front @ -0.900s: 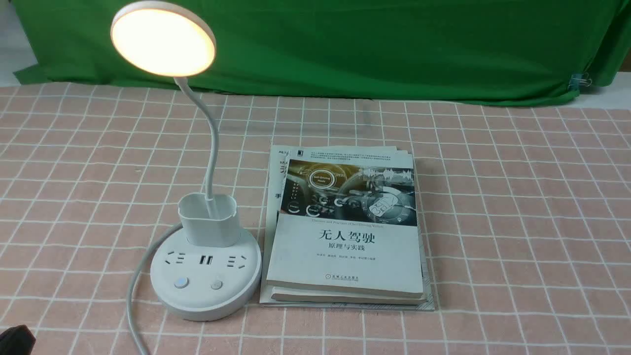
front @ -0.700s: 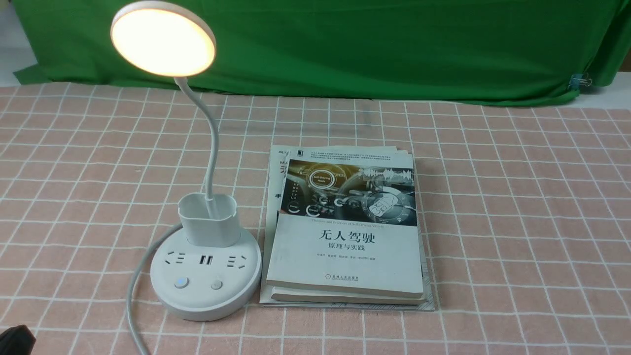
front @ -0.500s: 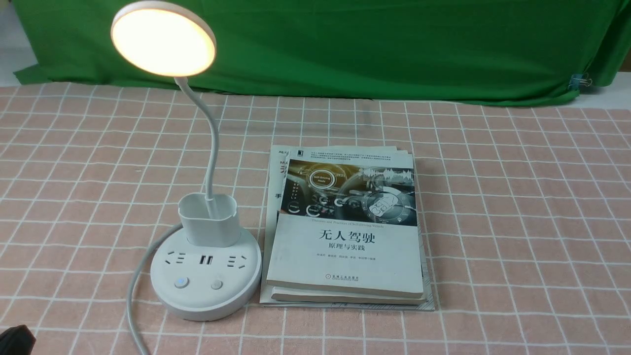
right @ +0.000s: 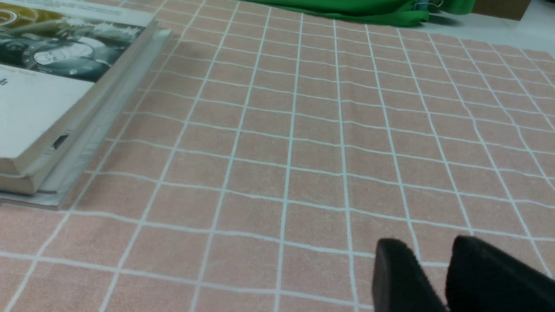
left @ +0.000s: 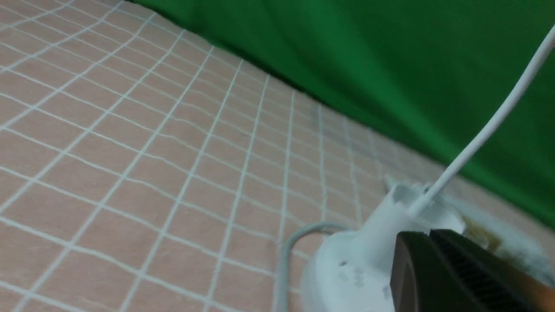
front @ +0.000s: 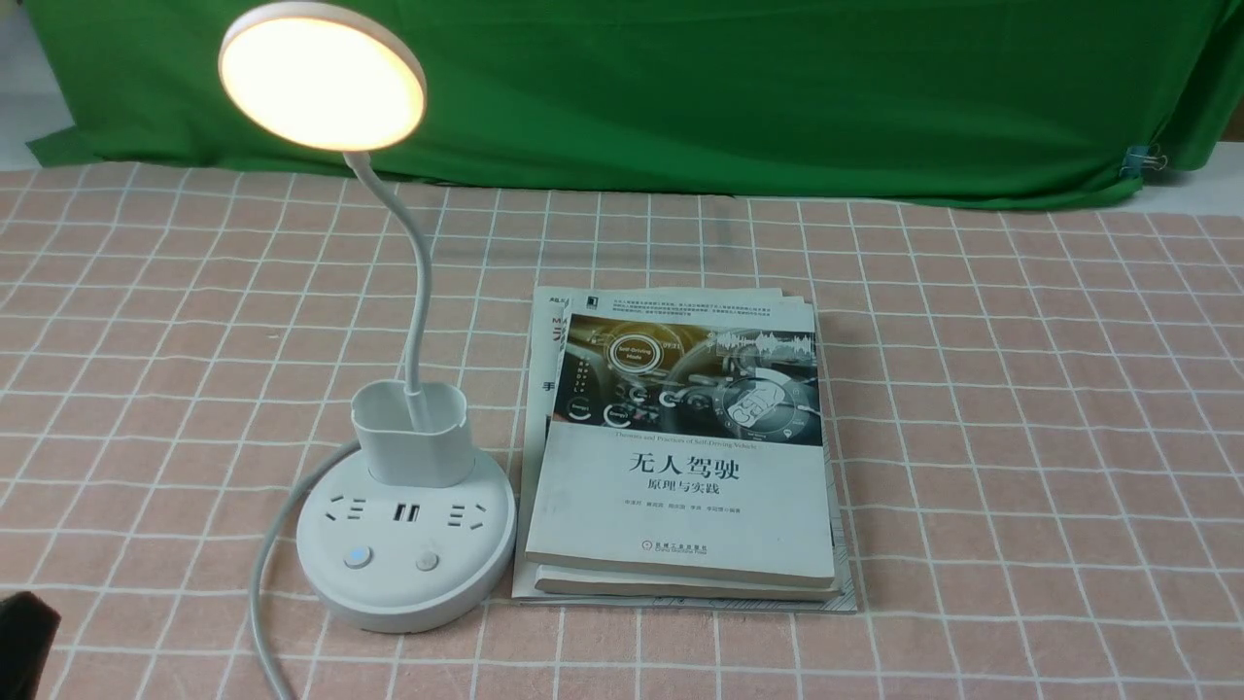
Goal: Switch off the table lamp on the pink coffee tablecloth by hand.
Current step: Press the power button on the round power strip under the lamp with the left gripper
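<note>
Over the pink tablecloth [front: 972, 437], the hand [front: 24, 642] hangs low near the lamp [front: 403, 574].

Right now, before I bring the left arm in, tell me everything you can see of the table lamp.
The table lamp is white, plastic-looking, and lit: its flat round head glows warm, tilted toward the camera. A thin bent neck rises from a cup-like holder on the round base, which shows sockets, a blue-lit button and a grey one. Its cord trails off the near left. It stands upright on the pink tablecloth, books close on its right.
</note>
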Robot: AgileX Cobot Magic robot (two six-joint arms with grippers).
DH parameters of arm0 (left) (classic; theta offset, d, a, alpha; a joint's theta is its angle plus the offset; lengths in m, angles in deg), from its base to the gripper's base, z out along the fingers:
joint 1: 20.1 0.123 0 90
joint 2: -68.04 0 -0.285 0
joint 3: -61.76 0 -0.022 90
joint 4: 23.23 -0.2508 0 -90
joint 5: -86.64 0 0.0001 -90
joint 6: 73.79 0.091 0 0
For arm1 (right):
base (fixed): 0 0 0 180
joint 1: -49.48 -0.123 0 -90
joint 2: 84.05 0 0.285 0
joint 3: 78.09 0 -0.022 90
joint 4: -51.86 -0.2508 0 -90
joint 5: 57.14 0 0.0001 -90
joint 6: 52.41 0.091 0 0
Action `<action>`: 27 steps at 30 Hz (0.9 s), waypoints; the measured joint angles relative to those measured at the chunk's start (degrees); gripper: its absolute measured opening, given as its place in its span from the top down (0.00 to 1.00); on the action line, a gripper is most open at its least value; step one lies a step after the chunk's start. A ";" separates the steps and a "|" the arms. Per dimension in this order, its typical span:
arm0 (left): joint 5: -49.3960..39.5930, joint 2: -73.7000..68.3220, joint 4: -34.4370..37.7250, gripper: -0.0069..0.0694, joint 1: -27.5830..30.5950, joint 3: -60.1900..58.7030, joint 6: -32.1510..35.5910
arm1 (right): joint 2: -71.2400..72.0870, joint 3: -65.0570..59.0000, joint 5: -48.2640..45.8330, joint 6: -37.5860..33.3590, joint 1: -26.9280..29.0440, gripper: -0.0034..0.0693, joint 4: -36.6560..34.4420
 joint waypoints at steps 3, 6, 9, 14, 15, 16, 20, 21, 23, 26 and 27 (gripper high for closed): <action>4.54 0.00 9.66 0.90 0.00 0.00 -0.11 | 0.00 0.00 0.00 0.00 0.00 0.62 0.00; 8.96 0.00 12.41 0.90 0.00 0.00 -0.24 | 0.00 0.00 0.00 0.00 0.00 0.62 0.00; 11.14 0.00 13.07 0.90 0.00 0.09 -0.24 | 0.00 0.00 0.00 0.00 0.00 0.62 0.00; -5.28 -6.23 9.68 0.90 0.00 8.66 0.03 | 0.00 0.00 0.00 0.00 0.00 0.62 0.00; -9.79 -9.22 8.18 0.90 0.00 11.42 0.05 | 0.00 0.00 0.00 0.00 0.00 0.62 0.00; -14.44 -13.34 6.25 0.90 0.00 14.83 0.05 | 0.00 0.00 0.00 0.00 0.00 0.62 0.00; -30.16 -25.94 0.74 0.90 0.00 23.98 2.38 | 0.00 0.00 0.00 0.00 0.00 0.62 0.00; -34.86 -31.81 -1.34 0.90 0.00 26.66 4.38 | 0.00 0.00 0.00 0.00 0.00 0.62 0.00; -40.80 -39.09 -3.61 0.90 -0.07 30.00 6.81 | 0.00 0.00 0.00 0.00 0.00 0.62 0.00; -43.37 -48.98 -6.25 0.90 -3.20 33.90 7.86 | 0.00 0.00 0.00 0.00 0.00 0.62 0.00; -43.46 -52.13 -7.19 0.90 -5.08 35.09 7.86 | 0.00 0.00 0.00 0.00 0.00 0.62 0.00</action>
